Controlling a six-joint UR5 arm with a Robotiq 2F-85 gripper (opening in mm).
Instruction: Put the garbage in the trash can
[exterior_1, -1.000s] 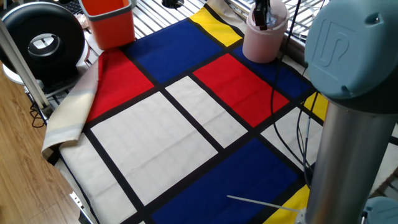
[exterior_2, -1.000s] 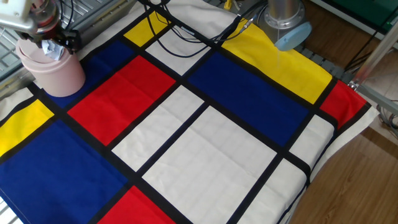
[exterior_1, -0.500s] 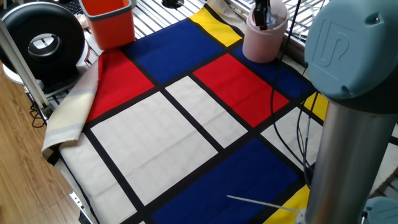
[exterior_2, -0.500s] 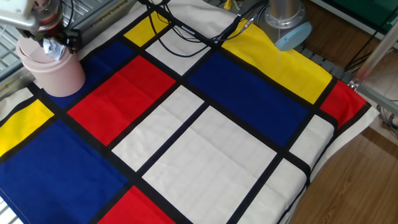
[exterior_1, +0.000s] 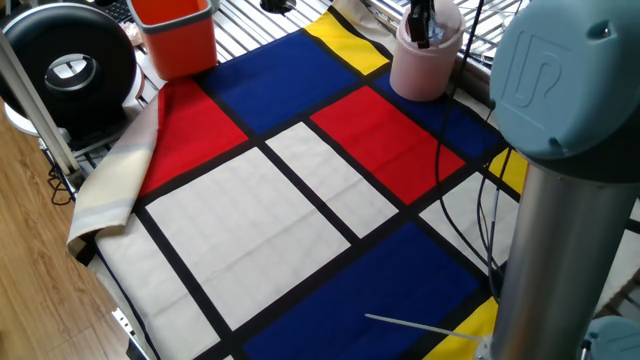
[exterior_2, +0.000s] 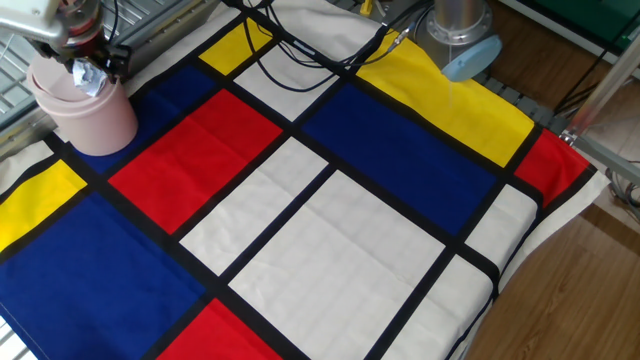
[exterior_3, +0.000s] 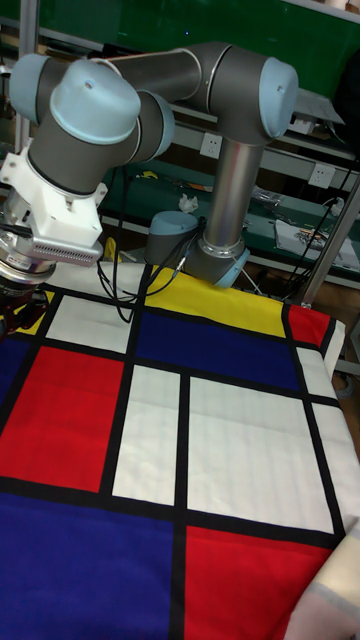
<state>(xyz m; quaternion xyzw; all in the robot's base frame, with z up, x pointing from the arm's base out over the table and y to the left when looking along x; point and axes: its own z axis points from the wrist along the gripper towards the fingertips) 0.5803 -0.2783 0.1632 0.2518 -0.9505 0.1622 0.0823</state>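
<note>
Small crumpled white-grey paper wad (exterior_2: 86, 78): light, soft, compressible; pinched across its bulk by tool (exterior_2: 90, 68) above pale pink cylindrical plastic bin (exterior_2: 88, 118).

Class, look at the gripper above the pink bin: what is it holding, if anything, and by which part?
The gripper is shut on the small crumpled wad of white-grey paper, pinching its top, over the open mouth of the pale pink cylindrical plastic bin.
</note>
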